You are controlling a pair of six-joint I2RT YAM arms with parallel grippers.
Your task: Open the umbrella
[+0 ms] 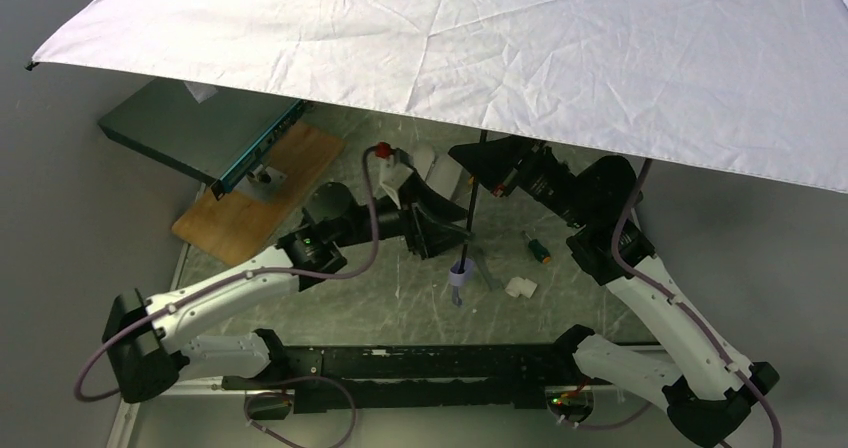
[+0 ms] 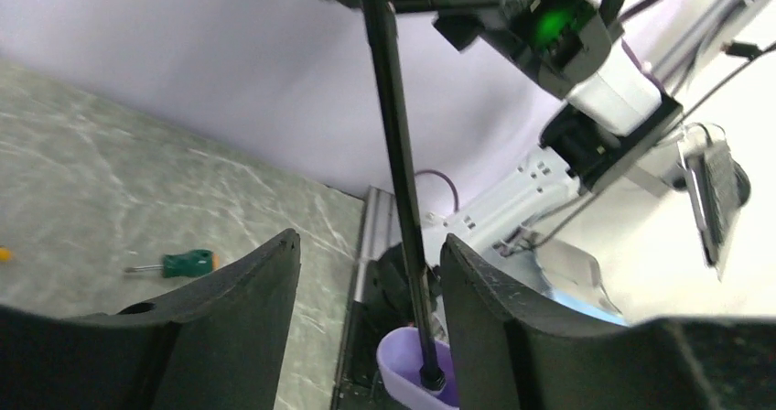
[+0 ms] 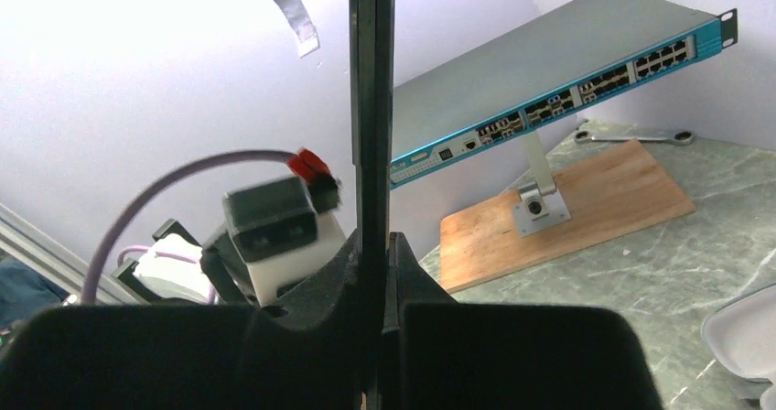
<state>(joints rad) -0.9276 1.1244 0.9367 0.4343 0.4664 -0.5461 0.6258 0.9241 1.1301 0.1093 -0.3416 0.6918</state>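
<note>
Overhead, the umbrella [image 1: 430, 38] is spread wide, its shaft [image 3: 371, 108] clenched in my right pincer [image 3: 375, 254]. My left pincer [image 2: 371, 282] is released, fingers either side of it. If the right grip is weak, the top-heavy canopy [image 1: 620, 68] could tip.

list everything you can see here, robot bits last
umbrella: 1, white canopy with black shaft and lavender handle, open above the table
network switch: 1, grey with teal front, far left, raised over the board
wooden board: 1, light brown, far left on the table
wrench: 1, grey, beyond the board
screwdriver: 1, green handle, right of the shaft
small white piece: 1, white, right of the handle
pale rounded object: 1, off-white, left of the shaft
left gripper: 1, black, open, fingers either side of the shaft
right gripper: 1, black, shut on the shaft higher up
</note>
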